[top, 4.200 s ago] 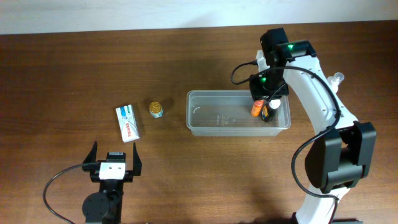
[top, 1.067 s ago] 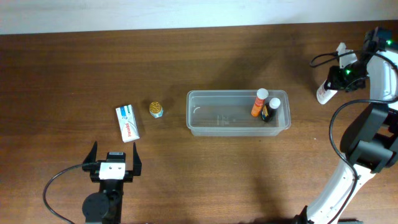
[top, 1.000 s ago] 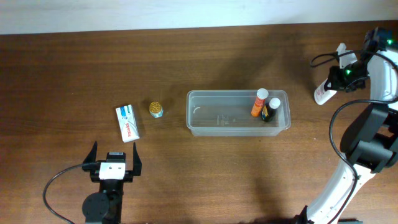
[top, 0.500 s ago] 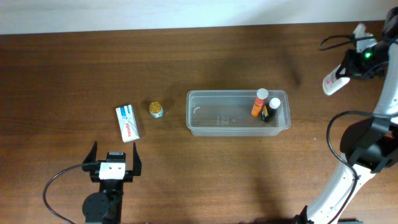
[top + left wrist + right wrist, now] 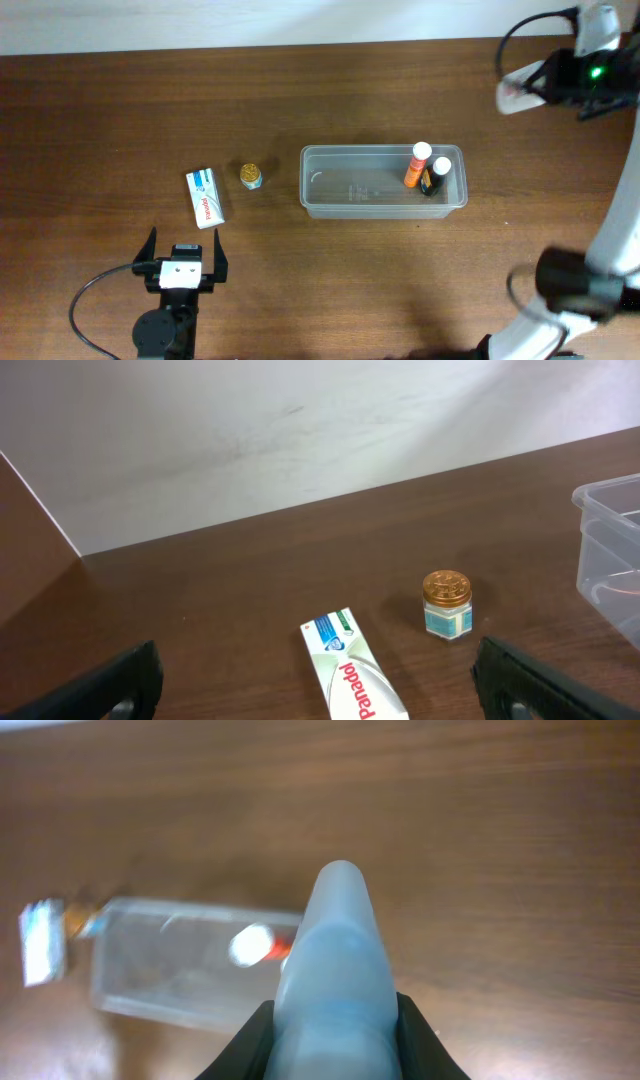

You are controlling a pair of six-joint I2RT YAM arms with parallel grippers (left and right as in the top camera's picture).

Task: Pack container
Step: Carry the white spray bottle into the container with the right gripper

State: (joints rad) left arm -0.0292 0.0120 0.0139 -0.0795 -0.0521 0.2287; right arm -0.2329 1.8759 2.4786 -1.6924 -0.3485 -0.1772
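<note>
From overhead, the container [image 5: 350, 187] is sitting right of the counter's [image 5: 300, 100] middle, holding an orange bottle [image 5: 416, 166] and a dark bottle [image 5: 435, 177] at its right end. The right gripper [image 5: 545, 82] is hanging near the far right corner, clamping a white bottle [image 5: 512, 91]. The left gripper [image 5: 184, 245] is waiting at the near edge, jaws apart.

The left wrist view is showing the box [image 5: 352, 680], the jar [image 5: 446, 603] and the container's corner [image 5: 610, 550].

The blurred right wrist view is showing the fingers [image 5: 250, 1045] squeezing the white bottle [image 5: 335, 970] above the container [image 5: 170, 965].
</note>
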